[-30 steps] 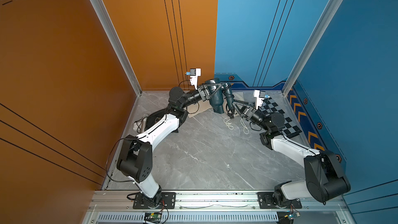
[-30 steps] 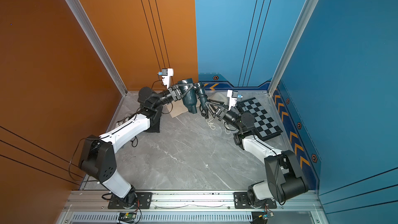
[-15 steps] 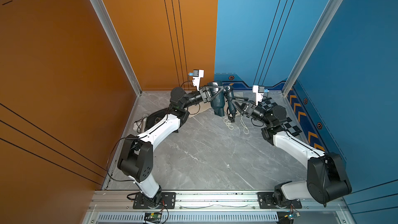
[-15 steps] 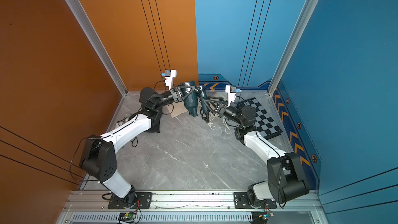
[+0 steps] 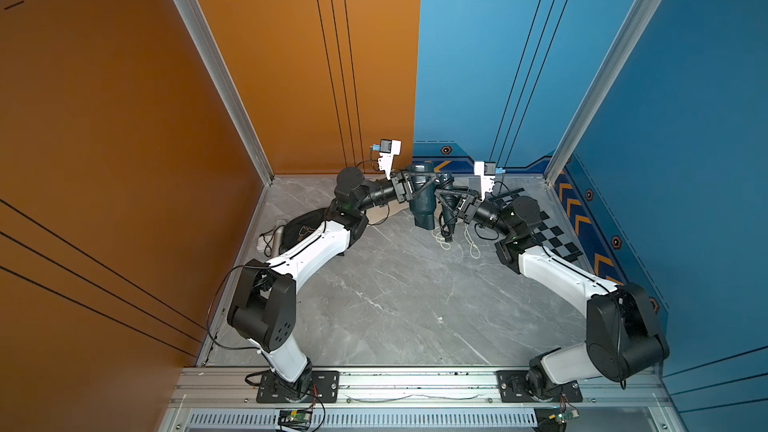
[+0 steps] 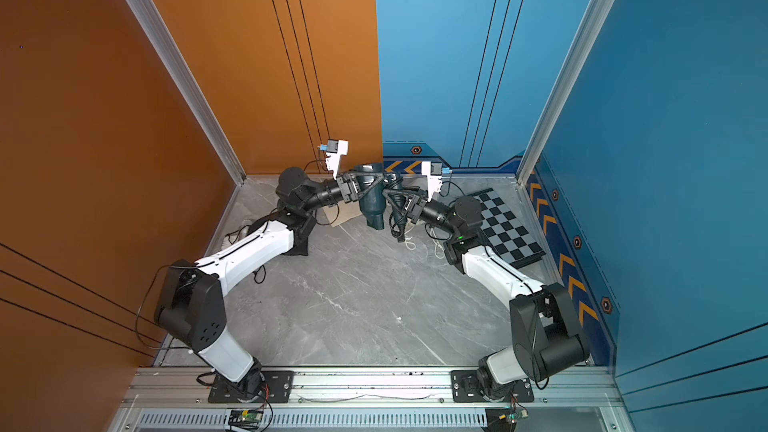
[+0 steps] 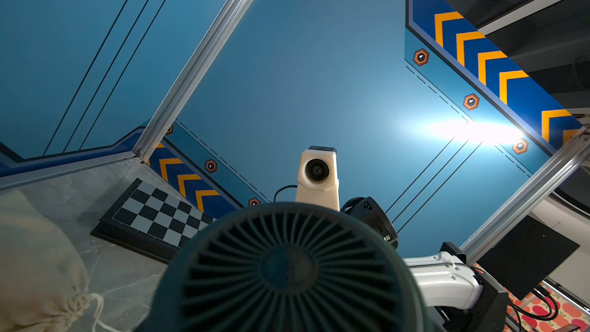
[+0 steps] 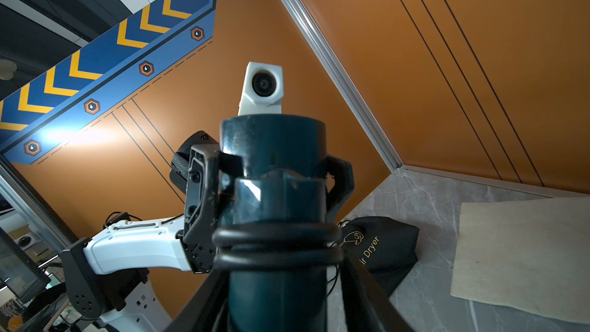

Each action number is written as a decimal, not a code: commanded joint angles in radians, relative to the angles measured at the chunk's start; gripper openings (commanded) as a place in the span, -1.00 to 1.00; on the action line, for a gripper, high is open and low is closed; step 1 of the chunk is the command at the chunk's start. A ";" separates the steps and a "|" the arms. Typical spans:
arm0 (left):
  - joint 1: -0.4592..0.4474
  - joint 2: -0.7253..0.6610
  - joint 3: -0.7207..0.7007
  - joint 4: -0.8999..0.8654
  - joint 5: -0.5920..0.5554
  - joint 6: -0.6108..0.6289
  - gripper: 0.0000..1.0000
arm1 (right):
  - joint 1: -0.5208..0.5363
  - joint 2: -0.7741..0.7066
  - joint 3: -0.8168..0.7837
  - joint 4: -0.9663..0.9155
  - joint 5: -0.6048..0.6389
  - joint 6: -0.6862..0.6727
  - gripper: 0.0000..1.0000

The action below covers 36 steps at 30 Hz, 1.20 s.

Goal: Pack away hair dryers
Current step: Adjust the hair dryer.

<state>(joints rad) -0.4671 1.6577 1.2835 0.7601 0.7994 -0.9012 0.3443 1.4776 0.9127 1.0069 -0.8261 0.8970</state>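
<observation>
Saw the left claw (image 8: 282, 164) clamping the teal dryer (image 5: 423, 205), right claw (image 5: 445, 201) straddling its handle (image 8: 277, 298), grip unclear, and it wanted squeezing clear of the cord (image 8: 276, 244).

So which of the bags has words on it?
The black pouch. Gold letters on it spell "Dryer". The flat beige pouch lying next to it on the floor shows no writing.

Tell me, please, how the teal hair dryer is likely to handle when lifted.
The teal hair dryer is probably rigid: hard, glossy plastic, possibly slippery. Its cord, looped round the handle, looks floppy and may slip loose and dangle.
</observation>
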 commanded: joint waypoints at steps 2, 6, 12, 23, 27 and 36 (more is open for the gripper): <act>-0.014 -0.082 -0.006 -0.046 -0.043 0.118 -1.00 | 0.014 0.023 0.017 0.039 0.035 0.024 -0.09; -0.015 -0.093 -0.010 -0.062 -0.076 0.149 -0.99 | 0.017 0.042 0.017 0.071 0.045 0.048 -0.25; -0.017 -0.108 -0.012 -0.096 -0.134 0.192 -0.68 | 0.011 0.084 0.019 0.187 0.059 0.140 -0.57; 0.035 -0.214 -0.038 -0.310 -0.286 0.302 0.70 | -0.035 0.099 -0.006 0.317 0.075 0.248 -0.60; 0.091 -0.255 -0.071 -0.342 -0.352 0.290 0.97 | -0.078 0.123 -0.017 0.406 0.076 0.326 -0.61; 0.147 -0.239 0.047 -0.789 -0.595 0.381 0.97 | -0.216 0.089 -0.087 0.380 0.044 0.313 -0.61</act>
<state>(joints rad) -0.3222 1.4044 1.2781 0.1749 0.3294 -0.5846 0.1673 1.6051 0.8387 1.3201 -0.7818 1.1984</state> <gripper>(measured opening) 0.983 0.447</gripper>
